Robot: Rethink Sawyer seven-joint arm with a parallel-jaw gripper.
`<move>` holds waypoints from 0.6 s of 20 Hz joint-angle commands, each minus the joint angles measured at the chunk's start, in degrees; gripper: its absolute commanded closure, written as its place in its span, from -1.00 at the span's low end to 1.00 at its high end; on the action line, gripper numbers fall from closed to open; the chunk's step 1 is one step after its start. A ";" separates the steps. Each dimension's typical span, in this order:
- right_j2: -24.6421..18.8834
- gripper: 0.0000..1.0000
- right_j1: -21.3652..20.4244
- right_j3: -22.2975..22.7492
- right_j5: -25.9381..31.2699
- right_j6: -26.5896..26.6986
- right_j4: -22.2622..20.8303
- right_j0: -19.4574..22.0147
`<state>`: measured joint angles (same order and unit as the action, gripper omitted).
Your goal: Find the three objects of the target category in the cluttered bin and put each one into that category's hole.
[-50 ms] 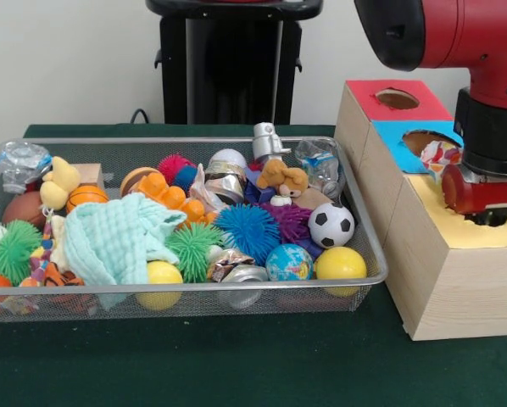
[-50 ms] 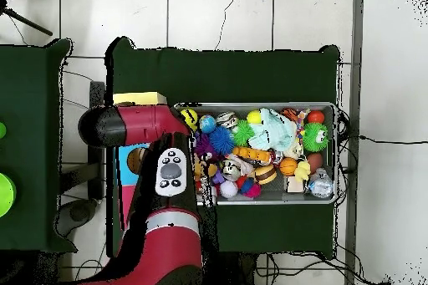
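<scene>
A silver wire-mesh metal bin [image 1: 368,246] is seen at centre frame, a soft pale-green woven cloth [image 1: 118,237] lying matt inside it. Glossy yellow plastic balls [image 1: 340,264] are shown; the pale wooden box [image 1: 448,280] looks smooth.

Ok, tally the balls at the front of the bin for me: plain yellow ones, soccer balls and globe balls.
Yellow balls: 2
Soccer ball: 1
Globe ball: 1
Total: 4
</scene>
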<state>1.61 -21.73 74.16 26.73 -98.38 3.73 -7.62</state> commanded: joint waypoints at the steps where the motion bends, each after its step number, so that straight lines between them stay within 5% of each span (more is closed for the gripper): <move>1: -2.49 1.00 4.06 1.52 2.52 -6.77 -0.42 1.43; 6: 2.52 1.00 -10.38 2.68 21.25 -2.98 -2.03 0.21; 12: 4.62 1.00 -14.76 -2.34 35.44 -0.09 -5.06 -0.32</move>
<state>4.26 -28.71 73.89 45.06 -98.39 2.34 -8.16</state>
